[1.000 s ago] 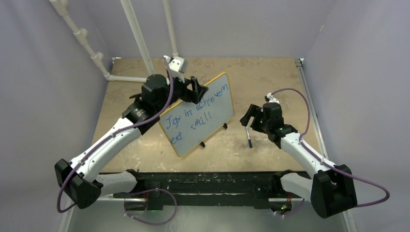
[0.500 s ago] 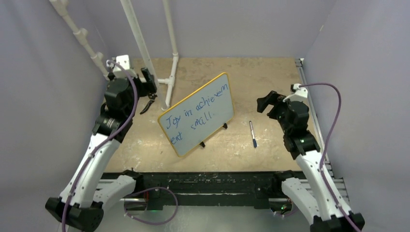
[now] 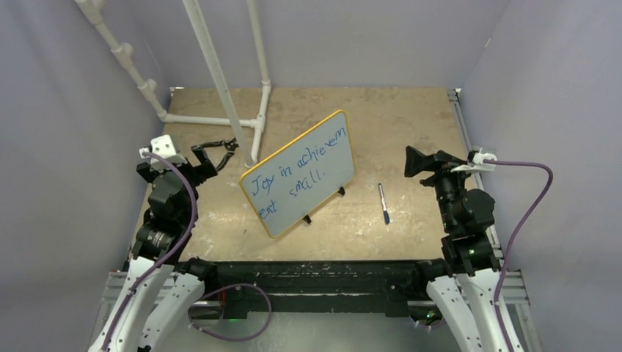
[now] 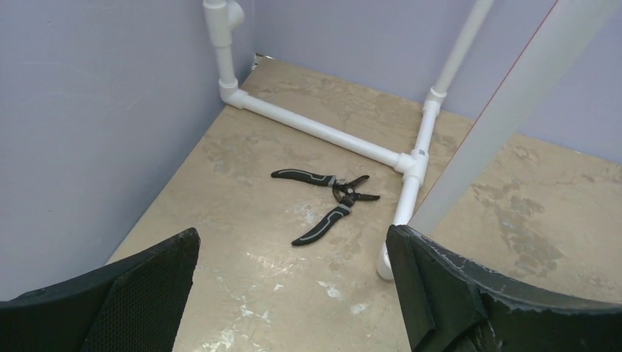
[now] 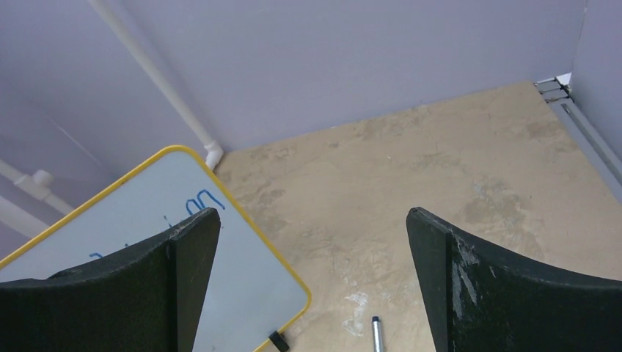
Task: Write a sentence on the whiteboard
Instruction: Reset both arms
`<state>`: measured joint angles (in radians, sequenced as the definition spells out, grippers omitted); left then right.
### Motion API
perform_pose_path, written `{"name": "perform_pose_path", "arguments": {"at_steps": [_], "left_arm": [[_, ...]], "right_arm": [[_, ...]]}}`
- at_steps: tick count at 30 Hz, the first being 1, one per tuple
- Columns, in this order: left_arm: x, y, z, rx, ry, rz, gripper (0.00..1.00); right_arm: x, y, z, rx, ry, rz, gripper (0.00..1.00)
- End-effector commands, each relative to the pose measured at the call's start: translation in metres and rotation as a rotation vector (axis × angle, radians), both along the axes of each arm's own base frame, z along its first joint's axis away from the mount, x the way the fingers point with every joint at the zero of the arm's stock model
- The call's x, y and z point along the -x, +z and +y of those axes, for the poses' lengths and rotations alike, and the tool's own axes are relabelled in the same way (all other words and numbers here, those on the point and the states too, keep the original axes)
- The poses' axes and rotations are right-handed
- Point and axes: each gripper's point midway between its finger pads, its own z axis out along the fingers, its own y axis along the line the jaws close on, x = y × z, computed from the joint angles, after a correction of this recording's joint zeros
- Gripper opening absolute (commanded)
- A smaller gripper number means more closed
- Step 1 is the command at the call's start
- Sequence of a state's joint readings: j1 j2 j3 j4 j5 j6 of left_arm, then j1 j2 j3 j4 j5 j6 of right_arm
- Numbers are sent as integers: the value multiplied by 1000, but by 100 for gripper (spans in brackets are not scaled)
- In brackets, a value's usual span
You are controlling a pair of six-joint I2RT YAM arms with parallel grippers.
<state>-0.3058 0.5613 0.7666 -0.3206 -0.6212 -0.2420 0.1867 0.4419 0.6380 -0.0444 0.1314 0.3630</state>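
Both arms are being drawn apart, the left hand (image 4: 293,282) and right hand (image 5: 312,271) being held spread and empty. The whiteboard (image 3: 323,150), bearing the sentence (image 3: 293,180), is being propped centrally on the surface (image 3: 411,117); it is being judged light, stiff, easily tipped, best gripped by its rim.

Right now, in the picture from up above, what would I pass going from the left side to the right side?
left gripper → whiteboard → marker → right gripper
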Motion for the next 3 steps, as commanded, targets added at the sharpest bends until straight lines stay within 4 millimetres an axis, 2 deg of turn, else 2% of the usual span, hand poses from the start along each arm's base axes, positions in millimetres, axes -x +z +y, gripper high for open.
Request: {"name": "perform_pose_path", "arguments": {"at_steps": [1,3], "left_arm": [[1,1,7,17,47,-14,99],[1,2,7,20,50,-10,99]], "right_arm": [[-2,8,-5,18,-28,-28,98],[-3,9,-8,16,-46,-25,98]]}}
